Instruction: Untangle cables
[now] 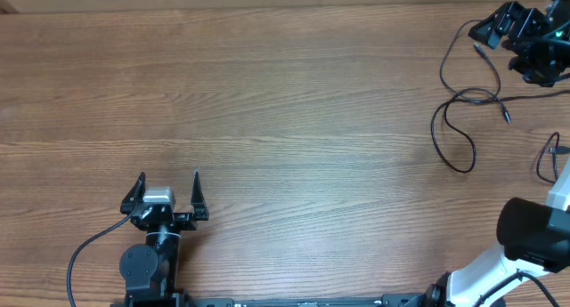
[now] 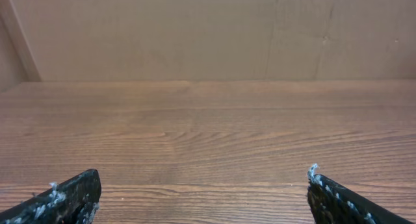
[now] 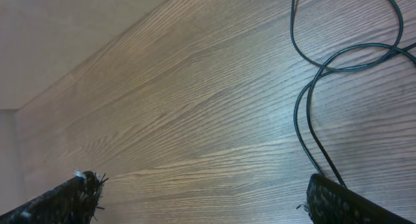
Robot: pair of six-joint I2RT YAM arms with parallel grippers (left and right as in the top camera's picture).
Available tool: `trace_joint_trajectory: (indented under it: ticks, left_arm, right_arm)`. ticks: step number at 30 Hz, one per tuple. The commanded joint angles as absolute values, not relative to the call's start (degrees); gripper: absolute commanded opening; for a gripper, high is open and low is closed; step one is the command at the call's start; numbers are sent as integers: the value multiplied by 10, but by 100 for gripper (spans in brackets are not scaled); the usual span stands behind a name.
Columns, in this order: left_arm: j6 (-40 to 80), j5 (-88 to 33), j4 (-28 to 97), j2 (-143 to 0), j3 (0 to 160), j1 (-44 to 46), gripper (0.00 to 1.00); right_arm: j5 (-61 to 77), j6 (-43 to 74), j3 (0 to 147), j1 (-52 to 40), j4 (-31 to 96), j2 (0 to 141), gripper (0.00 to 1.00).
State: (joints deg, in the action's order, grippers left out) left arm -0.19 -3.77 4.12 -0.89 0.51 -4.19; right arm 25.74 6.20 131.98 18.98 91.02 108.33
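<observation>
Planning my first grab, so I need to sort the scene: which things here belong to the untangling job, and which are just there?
Job: cables, looped on the robot's right; right pincer, open, next to them; left pincer, open, far from them.
Just there: wooden table; left arm's fixed thick wire.

My left arm [image 1: 145, 264] is black, with a round joint, a grey block [image 1: 158, 197] at the wrist and a thick black wire [image 1: 78, 258] trailing. My right arm [image 1: 476, 280] is white with a black elbow. My jaws are black, fingertips [image 2: 65, 191] flecked white.
</observation>
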Motion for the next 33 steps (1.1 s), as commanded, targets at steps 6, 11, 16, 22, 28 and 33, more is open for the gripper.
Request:
trace_joint_trajectory:
  ticks: [6, 11, 16, 22, 28, 33]
  left_arm:
    - [-13, -30, 43, -3, 3, -45, 100]
    - [-13, -30, 43, -3, 3, -45, 99]
    - [-13, -30, 43, -3, 3, -45, 100]
    - [-13, -30, 43, -3, 3, -45, 100]
    - [-13, -30, 43, -3, 3, -45, 100]
    - [-13, -30, 43, -3, 3, -45, 100]
  right_arm:
    - [245, 60, 1325, 188, 903, 1077, 100]
    - [214, 60, 1325, 169, 883, 1071, 100]
    - [186, 60, 1324, 130, 838, 1047, 100]
    - [159, 60, 1324, 109, 819, 1014, 100]
    - [159, 60, 1313, 109, 815, 987, 100]
    - [168, 60, 1200, 108, 754, 935, 100]
